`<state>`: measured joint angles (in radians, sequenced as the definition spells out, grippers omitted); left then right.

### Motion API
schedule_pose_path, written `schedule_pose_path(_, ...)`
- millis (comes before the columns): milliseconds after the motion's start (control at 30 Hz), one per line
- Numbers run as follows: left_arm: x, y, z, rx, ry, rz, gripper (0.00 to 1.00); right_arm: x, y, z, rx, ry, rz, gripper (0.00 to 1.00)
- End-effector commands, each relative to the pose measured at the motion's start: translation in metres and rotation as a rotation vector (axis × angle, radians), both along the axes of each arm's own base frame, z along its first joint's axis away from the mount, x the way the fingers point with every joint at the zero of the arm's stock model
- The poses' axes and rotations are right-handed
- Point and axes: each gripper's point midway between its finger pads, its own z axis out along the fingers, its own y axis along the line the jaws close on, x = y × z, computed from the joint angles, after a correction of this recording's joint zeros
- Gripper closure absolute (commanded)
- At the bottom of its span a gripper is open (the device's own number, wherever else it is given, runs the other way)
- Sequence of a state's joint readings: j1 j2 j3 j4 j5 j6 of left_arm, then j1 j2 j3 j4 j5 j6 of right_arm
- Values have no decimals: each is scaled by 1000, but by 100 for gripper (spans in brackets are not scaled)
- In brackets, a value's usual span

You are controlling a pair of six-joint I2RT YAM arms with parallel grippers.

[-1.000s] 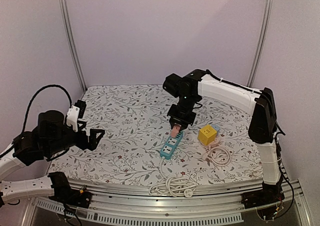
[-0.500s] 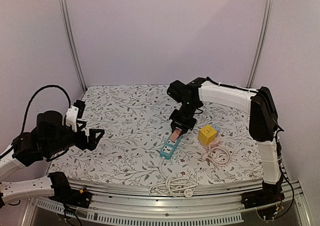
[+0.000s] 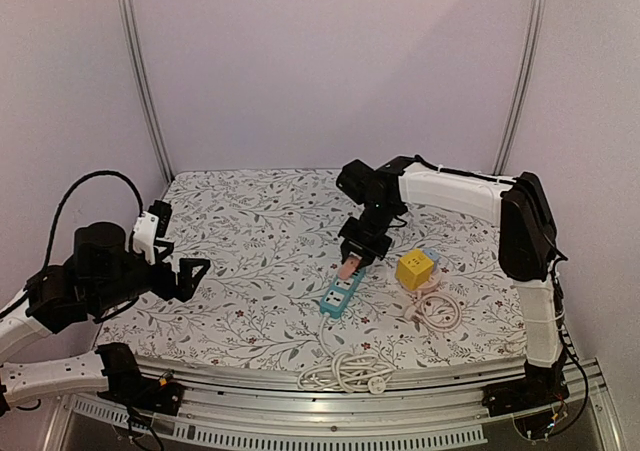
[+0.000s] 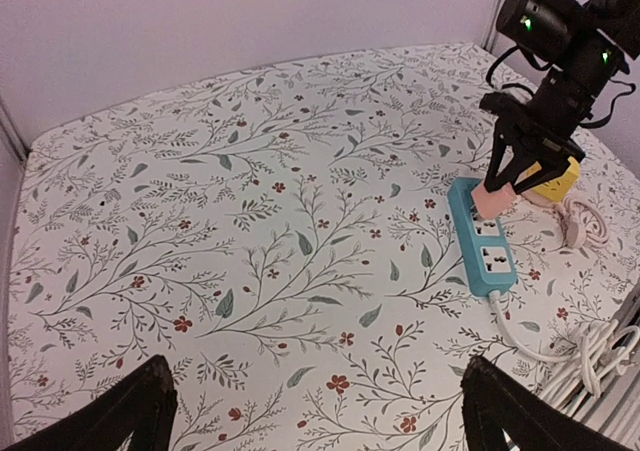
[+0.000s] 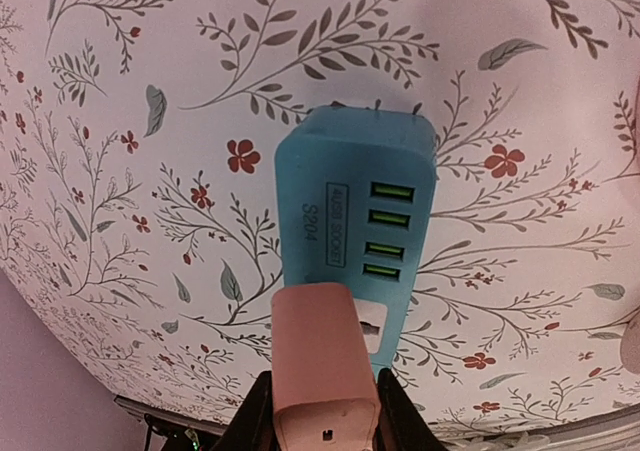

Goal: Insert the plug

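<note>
Soft, even, faintly pink light, weak shadows, all views reasonably sharp

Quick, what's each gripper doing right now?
Left gripper: open, empty.
Right gripper: shut on the plug, at the power strip.

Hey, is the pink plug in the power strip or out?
Not seated, it seems: the plug, shut in the right gripper, leans over the strip's end socket, part of which shows. Prongs hidden.

Floral tablecloth (leafy sprigs), plain lilac walls behind
</note>
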<state>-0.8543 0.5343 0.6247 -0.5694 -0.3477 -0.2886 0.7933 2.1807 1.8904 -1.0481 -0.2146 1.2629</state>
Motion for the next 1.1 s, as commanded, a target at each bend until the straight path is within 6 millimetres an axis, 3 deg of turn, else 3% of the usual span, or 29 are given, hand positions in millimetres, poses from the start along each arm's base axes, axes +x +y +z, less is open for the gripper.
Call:
schedule_pose_path(0, 2, 0, -4, 12, 0, 0, 0, -11, 4, -2, 10, 21, 20, 100)
schedule_pose_path(400, 2, 2, -3, 10, -7, 7, 1, -20, -6, 7, -36, 33, 0, 100)
schedule_pose_path(700, 1, 1, -2, 4, -9, 2, 1, -10, -2, -5, -67, 18, -4, 100)
schedule_pose_path(1067, 1, 3, -2, 5, -11, 9, 1, -33, 9, -16, -121, 65, 53, 100)
